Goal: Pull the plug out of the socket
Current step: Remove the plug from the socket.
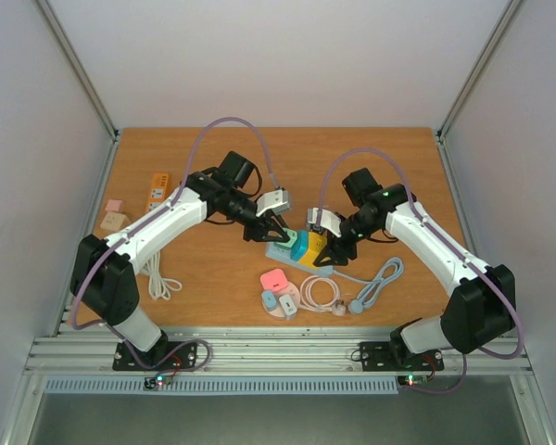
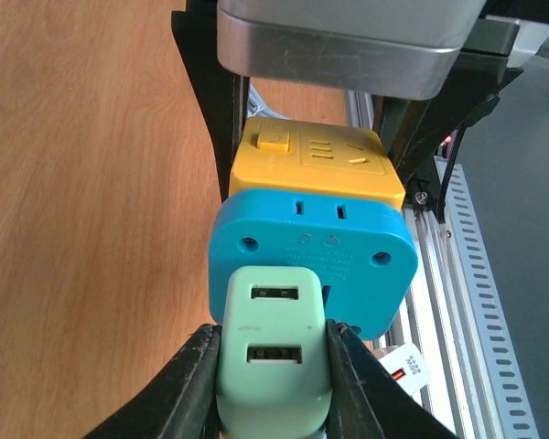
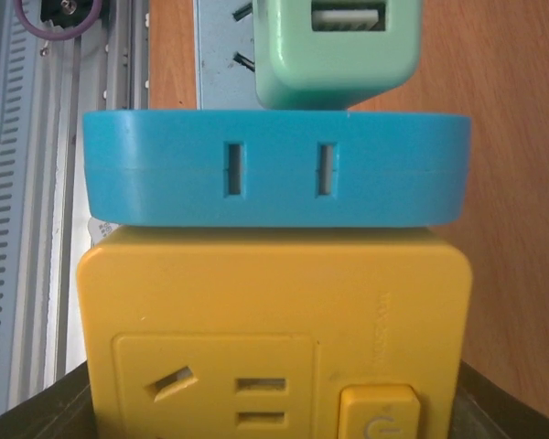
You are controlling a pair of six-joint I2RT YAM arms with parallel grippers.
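Clenched the left gripper (image 2: 274,389) on the green plug (image 2: 273,334), one of its fingers (image 2: 194,389) pressed to each flank, evidently to pull straight along the line of the prongs. Found the plug sitting against the face of the blue adapter (image 2: 366,247), prongs hidden, with no gap to be seen from the right wrist view either. Braced the far end with the right gripper (image 3: 270,404), closed across the yellow socket block (image 3: 274,293), presumably so the whole stack would not slide with the pull. Sat sandwiched, that adapter, between plug and yellow block, touching both. Worked over the middle of the table (image 1: 213,158), just beyond a pink charger (image 1: 274,279) and a coiled cable (image 1: 321,293). Judged the plug not yet out: needed a straight, opposed pull without twisting.
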